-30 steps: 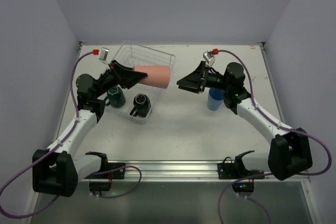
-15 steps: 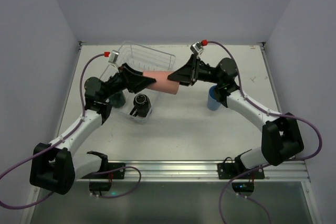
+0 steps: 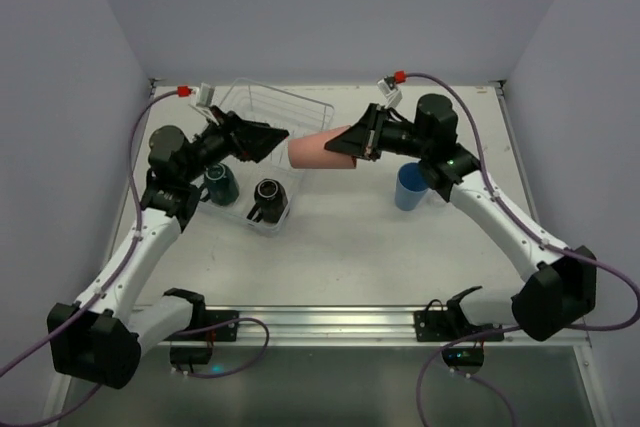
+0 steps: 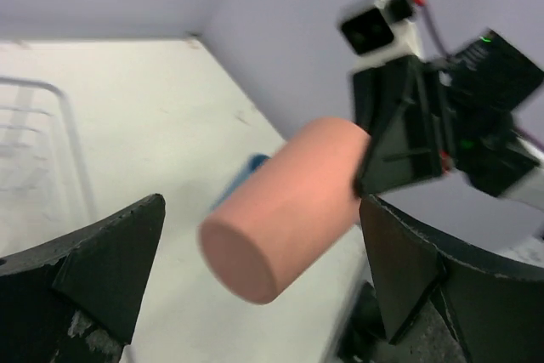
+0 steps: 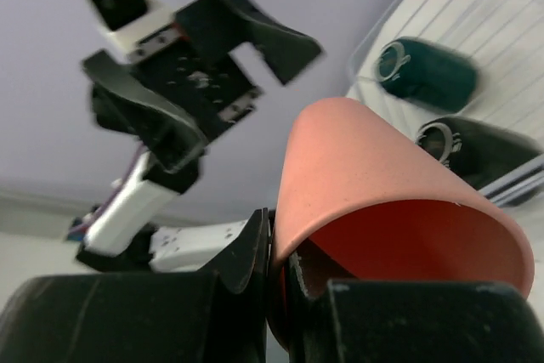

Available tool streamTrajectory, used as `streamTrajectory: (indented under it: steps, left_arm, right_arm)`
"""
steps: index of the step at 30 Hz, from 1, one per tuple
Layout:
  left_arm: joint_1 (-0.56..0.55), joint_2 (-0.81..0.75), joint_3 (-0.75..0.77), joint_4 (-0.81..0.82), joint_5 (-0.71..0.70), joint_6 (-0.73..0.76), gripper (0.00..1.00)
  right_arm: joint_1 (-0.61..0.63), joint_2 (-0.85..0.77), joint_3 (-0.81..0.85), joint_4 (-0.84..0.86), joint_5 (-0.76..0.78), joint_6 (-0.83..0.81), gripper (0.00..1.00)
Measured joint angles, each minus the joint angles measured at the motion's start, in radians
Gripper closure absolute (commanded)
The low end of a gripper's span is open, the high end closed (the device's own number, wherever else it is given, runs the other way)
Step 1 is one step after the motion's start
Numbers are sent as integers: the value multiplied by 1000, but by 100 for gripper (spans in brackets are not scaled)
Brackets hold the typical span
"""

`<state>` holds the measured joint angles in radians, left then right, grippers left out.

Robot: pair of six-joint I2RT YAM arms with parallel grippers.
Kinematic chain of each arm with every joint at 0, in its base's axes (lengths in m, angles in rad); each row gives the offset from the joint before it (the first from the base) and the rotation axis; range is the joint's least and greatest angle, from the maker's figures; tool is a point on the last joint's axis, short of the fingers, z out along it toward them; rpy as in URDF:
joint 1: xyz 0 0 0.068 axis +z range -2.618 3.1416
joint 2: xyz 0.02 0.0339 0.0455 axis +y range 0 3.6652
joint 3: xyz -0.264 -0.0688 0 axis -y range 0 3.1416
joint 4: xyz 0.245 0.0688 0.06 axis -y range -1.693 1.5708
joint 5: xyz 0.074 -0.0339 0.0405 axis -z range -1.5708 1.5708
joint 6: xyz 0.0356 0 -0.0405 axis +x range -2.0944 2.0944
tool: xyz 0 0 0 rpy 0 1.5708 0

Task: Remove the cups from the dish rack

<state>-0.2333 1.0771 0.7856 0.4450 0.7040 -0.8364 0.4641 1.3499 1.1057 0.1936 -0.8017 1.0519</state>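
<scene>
The salmon-pink tumbler (image 3: 318,150) (image 4: 280,210) (image 5: 374,184) hangs on its side in the air between the arms, just right of the dish rack (image 3: 280,97). My right gripper (image 3: 358,142) (image 5: 285,269) is shut on its rim, one finger inside the mouth and one outside. My left gripper (image 3: 275,137) (image 4: 262,210) stands open, its fingers wide on either side of the tumbler's closed base and not touching it. A dark teal mug (image 3: 220,184) (image 5: 429,72) and a black mug (image 3: 268,199) (image 5: 476,146) lie in the rack's near end.
A light-blue tumbler (image 3: 408,187) stands upright on the table under my right arm, mouth up. The rack sits at the back left, tilted toward the left wall. The arms' bases and a metal rail run along the near edge.
The left gripper has opened, let go of the pink tumbler and pulled back left. The right gripper has shut on the tumbler's rim and now carries it alone.
</scene>
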Motion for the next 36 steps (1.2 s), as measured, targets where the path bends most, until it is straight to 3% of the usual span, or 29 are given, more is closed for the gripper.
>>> streamTrajectory:
  steps: [6,10,14,21,36]
  left_arm:
    - [12,-57,257,-465,-358,288,0]
    - [12,-44,278,-657,-539,392,0]
    - [13,0,254,-780,-632,441,0]
    - [13,14,225,-869,-690,483,1]
    - [10,27,219,-889,-597,533,4]
  right_arm:
    - [0,-110,177,-527,340,-302,100]
    - [0,-128,264,-784,582,-430,100]
    - [-2,-93,324,-979,768,-498,100]
    - [-5,-45,340,-1136,949,-556,100]
    - [-5,61,357,-1191,1057,-591,100]
